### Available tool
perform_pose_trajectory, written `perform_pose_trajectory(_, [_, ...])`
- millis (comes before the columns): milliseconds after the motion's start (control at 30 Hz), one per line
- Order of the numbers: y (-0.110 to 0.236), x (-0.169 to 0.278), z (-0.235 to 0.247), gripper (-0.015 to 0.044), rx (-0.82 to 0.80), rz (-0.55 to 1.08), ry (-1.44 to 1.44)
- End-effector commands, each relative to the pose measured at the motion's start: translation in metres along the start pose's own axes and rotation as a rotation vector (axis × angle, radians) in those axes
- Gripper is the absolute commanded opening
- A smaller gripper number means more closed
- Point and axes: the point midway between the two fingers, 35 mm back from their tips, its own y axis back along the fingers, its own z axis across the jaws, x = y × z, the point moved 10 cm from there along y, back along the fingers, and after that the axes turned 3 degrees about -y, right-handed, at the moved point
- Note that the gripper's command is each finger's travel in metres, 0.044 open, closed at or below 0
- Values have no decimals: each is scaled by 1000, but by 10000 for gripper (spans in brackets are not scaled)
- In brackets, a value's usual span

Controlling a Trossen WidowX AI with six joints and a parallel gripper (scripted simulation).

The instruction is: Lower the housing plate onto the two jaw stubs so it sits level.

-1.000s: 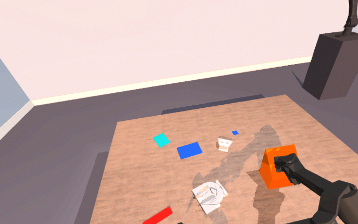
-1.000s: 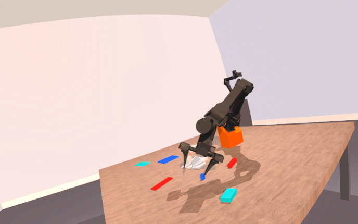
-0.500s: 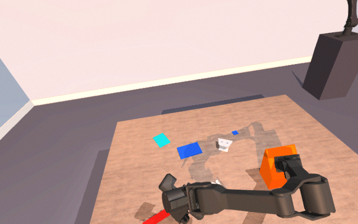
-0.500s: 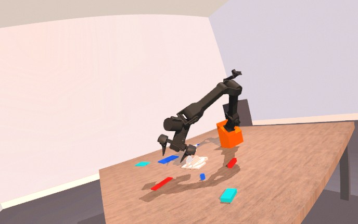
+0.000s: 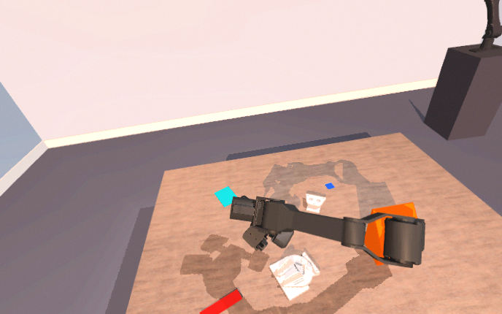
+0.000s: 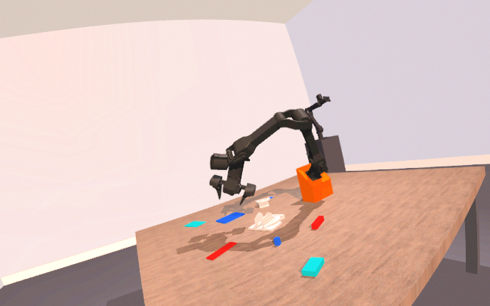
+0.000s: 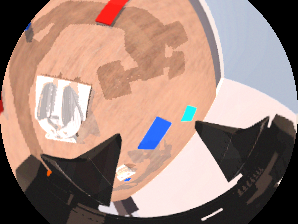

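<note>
The gripper [image 5: 271, 244] [image 6: 230, 201] [image 7: 158, 131] is held spread and empty above the table [image 5: 436, 236] [image 6: 379, 223] [image 7: 107, 45]. In the top view, the blue slab [image 6: 230, 218] [image 7: 155, 133] is hidden by the arm [image 5: 318, 223] [image 6: 265, 132].

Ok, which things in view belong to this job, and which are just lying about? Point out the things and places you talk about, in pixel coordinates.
For the job:
- white base with two upright jaws [image 5: 283, 272] [image 6: 265, 223] [image 7: 47, 102]
- small white two-holed piece [image 5: 315, 200] [image 6: 263, 202] [image 7: 125, 172], probably the housing plate

Lying about:
- long red strip [image 5: 222, 301] [image 6: 221, 250] [image 7: 112, 12]
- short red block [image 6: 317, 222] [image 7: 1, 106]
- blue slab [image 6: 230, 218] [image 7: 155, 133]
- two smaller blue pieces [image 5: 329, 185] [image 6: 277, 241] [image 7: 28, 27]
- cyan tile [image 5: 225, 196] [image 6: 195, 223] [image 7: 189, 114]
- cyan block [image 6: 313, 267]
</note>
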Motion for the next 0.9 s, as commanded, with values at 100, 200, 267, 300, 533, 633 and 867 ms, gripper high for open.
perform_pose_trajectory(100, [-13,63,-19,440,-92,44,35])
perform_pose_trajectory(200, [-19,91,-23,440,-136,51,50])
perform_pose_trajectory(267, [-22,109,-25,440,-165,52,60])
perform_pose_trajectory(300, [-23,118,-26,440,-180,50,64])
perform_pose_trajectory(533, [-34,178,-23,440,-282,17,97])
perform_pose_trajectory(633, [-38,203,-19,440,-323,-11,111])
perform_pose_trajectory(867, [-47,258,-3,440,-406,-105,143])
